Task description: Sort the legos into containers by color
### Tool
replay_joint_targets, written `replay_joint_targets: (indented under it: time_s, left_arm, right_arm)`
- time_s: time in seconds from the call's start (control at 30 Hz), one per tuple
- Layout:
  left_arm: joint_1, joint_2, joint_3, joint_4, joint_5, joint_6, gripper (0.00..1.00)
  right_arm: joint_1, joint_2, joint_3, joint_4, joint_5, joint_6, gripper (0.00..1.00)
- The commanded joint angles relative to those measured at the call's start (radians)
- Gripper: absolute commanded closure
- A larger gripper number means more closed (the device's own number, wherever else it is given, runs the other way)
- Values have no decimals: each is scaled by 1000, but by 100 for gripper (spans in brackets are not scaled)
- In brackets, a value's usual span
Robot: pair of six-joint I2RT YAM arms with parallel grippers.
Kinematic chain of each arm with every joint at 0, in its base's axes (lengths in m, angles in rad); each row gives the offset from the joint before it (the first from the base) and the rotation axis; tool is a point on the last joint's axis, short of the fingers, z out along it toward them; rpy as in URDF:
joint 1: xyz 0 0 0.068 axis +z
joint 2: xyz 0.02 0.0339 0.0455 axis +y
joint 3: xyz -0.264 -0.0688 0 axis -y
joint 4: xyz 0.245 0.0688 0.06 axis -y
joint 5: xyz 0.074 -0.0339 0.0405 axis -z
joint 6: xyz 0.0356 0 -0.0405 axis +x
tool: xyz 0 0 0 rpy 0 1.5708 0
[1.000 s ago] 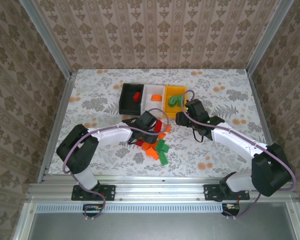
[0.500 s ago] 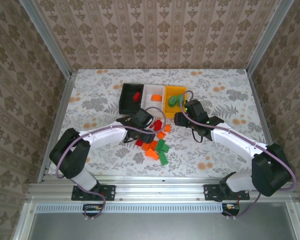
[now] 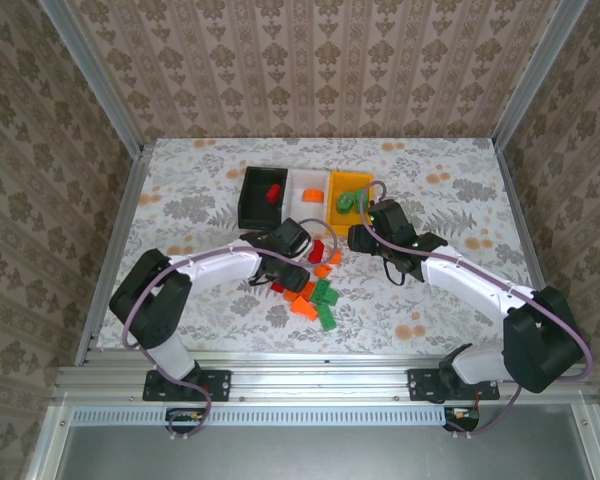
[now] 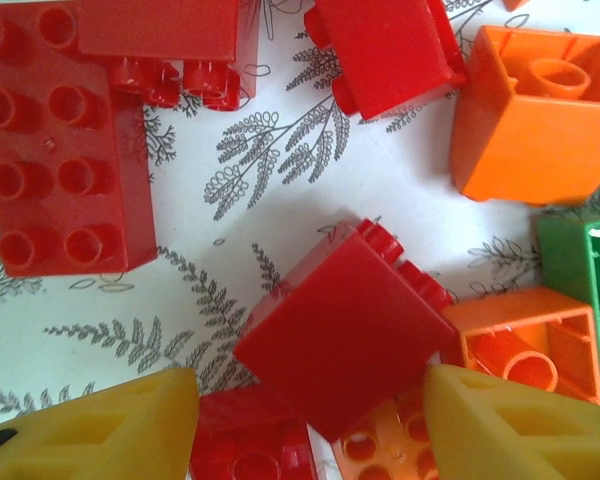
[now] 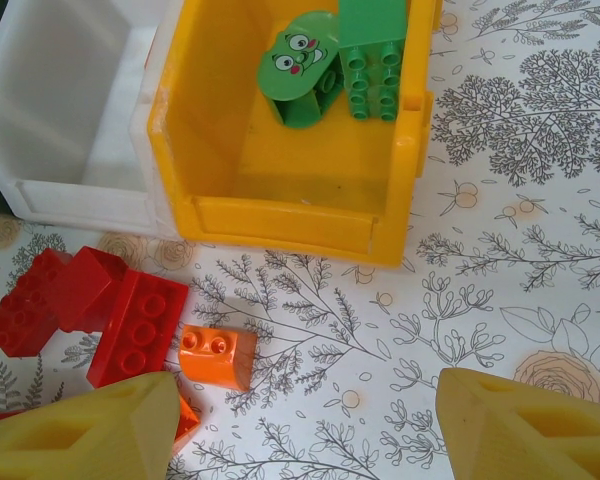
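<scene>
Left jaws are straddling, open, a tilted red brick [image 4: 345, 330], lower centre: probably light, rigid, slick; pinch its flat sides. Right jaws are gaping empty.

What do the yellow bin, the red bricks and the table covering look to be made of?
Yellow bin: moulded plastic, glossy, with light glinting on its smooth walls. Red bricks: hard plastic, slightly shiny, with moulded studs. Table covering: a printed sheet or cloth, matte, floral; which one is unclear.
</scene>
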State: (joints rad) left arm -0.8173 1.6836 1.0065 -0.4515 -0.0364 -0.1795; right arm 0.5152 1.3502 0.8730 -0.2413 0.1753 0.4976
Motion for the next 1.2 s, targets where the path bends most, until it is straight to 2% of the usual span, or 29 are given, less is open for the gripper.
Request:
replay_joint_targets:
  time_s: [0.0, 0.3, 0.6, 0.77, 0.93, 1.07, 1.17]
  left_arm:
    - [9, 25, 29, 42, -22, -23, 39]
    - [19, 44, 40, 123, -82, -58, 40]
    - [44, 84, 31, 137, -9, -76, 45]
    - [43, 71, 5, 151, -3, -83, 58]
    - [41, 77, 19, 147, 16, -84, 59]
    - [34, 54, 38, 130, 21, -81, 69]
    - [34, 8, 68, 101, 7, -73, 71]
  right_arm:
    - [5, -2, -12, 9, -1, 2, 30]
    - [6, 9, -11, 11, -3, 1, 30]
    - [6, -2, -12, 4, 6, -4, 30]
    - [6, -3, -14, 8, 9, -4, 30]
    - [6, -2, -14, 7, 11, -2, 30]
    - [7, 1, -14, 8, 12, -2, 30]
    - [8, 1, -14, 10, 12, -2, 30]
